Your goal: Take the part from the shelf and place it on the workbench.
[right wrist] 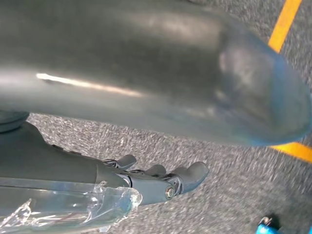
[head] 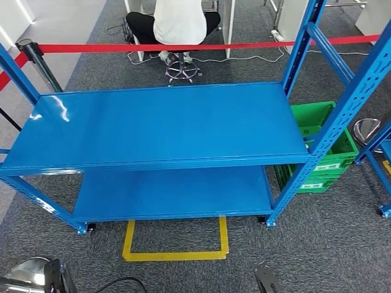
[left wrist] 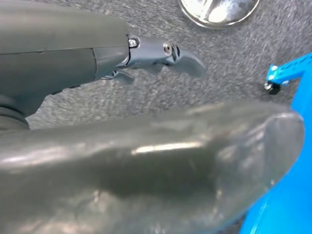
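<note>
Head view looked down on a blue shelf (head: 156,122) with two bare-looking boards, standing on grey carpet (head: 322,244). No part could be made out on either board, so where the task's part lay could not be told. A yellow tape outline (head: 175,244) marked the floor in front of the lower board. Green crates (head: 330,152) sat stacked just beside the shelf's right post. Behind the shelf ran a red barrier tape (head: 138,47), and beyond it a person (head: 179,21) sat on a swivel chair.

At the bottom edge, a dark piece of the left hand (head: 57,278) and of the right hand (head: 267,279) showed.

Left wrist view showed the left hand's fingers (left wrist: 165,51) stretched out straight above the carpet, apart from the thick thumb, holding nothing. Right wrist view showed the right hand's fingers (right wrist: 176,178) likewise extended and spread from the thumb, empty, though some crinkled clear wrap (right wrist: 73,204) seemed to cling along the hand's side.
</note>
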{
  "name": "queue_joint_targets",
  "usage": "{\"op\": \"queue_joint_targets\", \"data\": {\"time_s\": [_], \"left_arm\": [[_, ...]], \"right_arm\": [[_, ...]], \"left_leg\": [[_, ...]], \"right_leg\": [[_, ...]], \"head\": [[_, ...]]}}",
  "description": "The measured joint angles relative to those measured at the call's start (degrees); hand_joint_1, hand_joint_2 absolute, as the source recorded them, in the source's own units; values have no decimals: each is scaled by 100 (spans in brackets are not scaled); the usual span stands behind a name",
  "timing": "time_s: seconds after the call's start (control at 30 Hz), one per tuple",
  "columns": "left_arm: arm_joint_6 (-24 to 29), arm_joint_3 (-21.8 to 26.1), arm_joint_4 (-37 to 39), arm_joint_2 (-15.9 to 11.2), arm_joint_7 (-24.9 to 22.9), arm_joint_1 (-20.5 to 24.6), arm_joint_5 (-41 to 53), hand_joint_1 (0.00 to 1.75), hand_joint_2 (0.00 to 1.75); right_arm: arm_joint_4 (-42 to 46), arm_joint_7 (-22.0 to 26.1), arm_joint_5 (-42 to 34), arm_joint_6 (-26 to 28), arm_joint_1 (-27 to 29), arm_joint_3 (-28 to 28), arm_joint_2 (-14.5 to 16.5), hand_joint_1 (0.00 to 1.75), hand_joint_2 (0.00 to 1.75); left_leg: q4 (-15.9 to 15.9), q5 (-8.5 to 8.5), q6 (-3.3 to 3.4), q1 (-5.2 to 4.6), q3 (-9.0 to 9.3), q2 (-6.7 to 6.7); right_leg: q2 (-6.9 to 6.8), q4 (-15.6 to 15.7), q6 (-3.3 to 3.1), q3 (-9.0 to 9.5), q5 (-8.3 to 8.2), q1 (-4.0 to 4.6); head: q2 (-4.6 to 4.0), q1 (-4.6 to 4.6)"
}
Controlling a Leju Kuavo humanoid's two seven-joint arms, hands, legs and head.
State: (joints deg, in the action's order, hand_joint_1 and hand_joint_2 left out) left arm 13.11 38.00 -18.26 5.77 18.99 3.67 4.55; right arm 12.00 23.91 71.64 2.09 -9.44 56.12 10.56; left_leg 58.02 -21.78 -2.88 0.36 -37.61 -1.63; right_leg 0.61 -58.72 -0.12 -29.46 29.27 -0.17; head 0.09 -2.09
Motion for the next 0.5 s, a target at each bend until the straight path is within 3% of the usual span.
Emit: {"op": "queue_joint_targets", "data": {"time_s": [0.1, 0.13, 0.17, 0.2, 0.3, 0.37, 0.43, 0.5], "left_arm": [[-6, 27, -1, 1, -30, 9, 63, 0, 0], [-6, 40, -1, 1, -52, 10, 90, 0, 0], [-6, 55, -1, 2, -72, 8, 116, 0, 0], [-6, 71, -1, 3, -95, 6, 143, 0, 0], [6, 118, -1, 3, -146, 16, 209, 0, 0], [26, 151, -1, 3, -182, 31, 244, 0, 0], [45, 191, -1, 8, -214, 36, 273, 0, 0], [61, 219, -1, 12, -234, 29, 289, 0, 0]], "right_arm": [[0, -103, -16, -18, 14, 2, -5, 0, 0], [0, -129, -15, -24, 29, 2, -7, 0, 0], [0, -156, -14, -30, 40, 3, -8, 0, 0], [0, -184, -14, -34, 47, 3, -9, 0, 0], [0, -259, -16, -37, 32, 3, -9, 0, 0], [0, -291, -16, -41, 23, 3, -9, 0, 87], [0, -309, -16, -48, 25, 2, -9, 0, 175], [0, -317, -14, -52, 26, 1, -9, 0, 175]], "left_leg": [[997, -649, -63, 3, -381, 83], [1325, -783, -72, 3, -488, 88], [1486, -810, -71, 2, -515, 89], [1450, -738, -61, 1, -444, 89], [427, -296, 22, -22, 205, 109], [-44, -240, 85, -46, 466, 128], [-167, -267, 88, -45, 499, 125], [-195, -268, 69, -40, 497, 117]], "right_leg": [[-42, 3, -57, -79, -83, -1], [-60, 1, -57, -103, -97, 2], [-77, 0, -55, -121, -107, 4], [-91, -2, -52, -132, -114, 6], [-107, -7, -29, -135, -113, 17], [-109, -11, 18, -148, -115, 37], [-112, -12, 18, -164, -120, 55], [-114, -4, -11, -171, -124, 61]], "head": [[0, -14], [0, -14], [0, -14], [0, -13], [0, -14], [0, -10], [-1, -3], [-1, 0]]}}
